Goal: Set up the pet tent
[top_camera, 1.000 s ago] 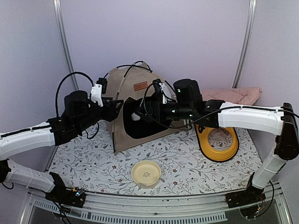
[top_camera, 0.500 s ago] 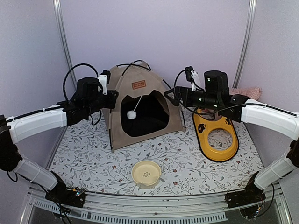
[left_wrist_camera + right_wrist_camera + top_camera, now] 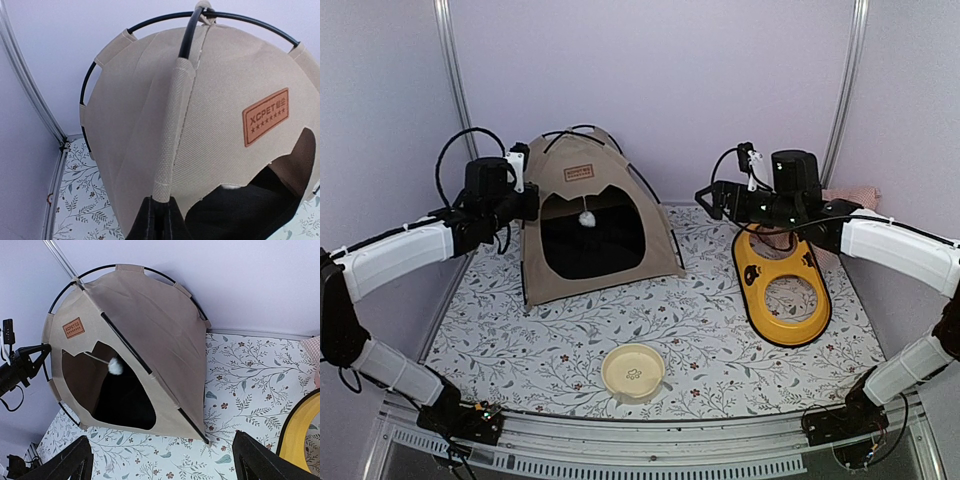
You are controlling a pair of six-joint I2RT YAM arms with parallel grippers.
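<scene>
The pet tent (image 3: pixel 590 215) stands upright at the back left of the mat, its dark arched doorway facing forward. A white pompom (image 3: pixel 587 219) hangs in the doorway. My left gripper (image 3: pixel 530 204) is shut on the fabric pole sleeve (image 3: pixel 172 145) at the tent's left front edge. In the left wrist view the jaws (image 3: pixel 160 217) pinch the sleeve's lower end, with the brown label (image 3: pixel 265 117) to its right. My right gripper (image 3: pixel 705 198) hangs open to the right of the tent, apart from it. In the right wrist view both fingers (image 3: pixel 62 465) frame the tent (image 3: pixel 150 340) from a distance.
A yellow oval double-bowl feeder (image 3: pixel 782 290) lies at the right, below my right arm. A cream bowl (image 3: pixel 633 370) sits near the front middle of the floral mat (image 3: pixel 720 340). A pink checked cushion (image 3: pixel 848 197) lies at the back right. Metal frame posts (image 3: pixel 453 90) rise at both back corners.
My left gripper has closed on the tent's pole sleeve, and the tent has shifted left with it. My right gripper has pulled out of the doorway to the right, staying open.
</scene>
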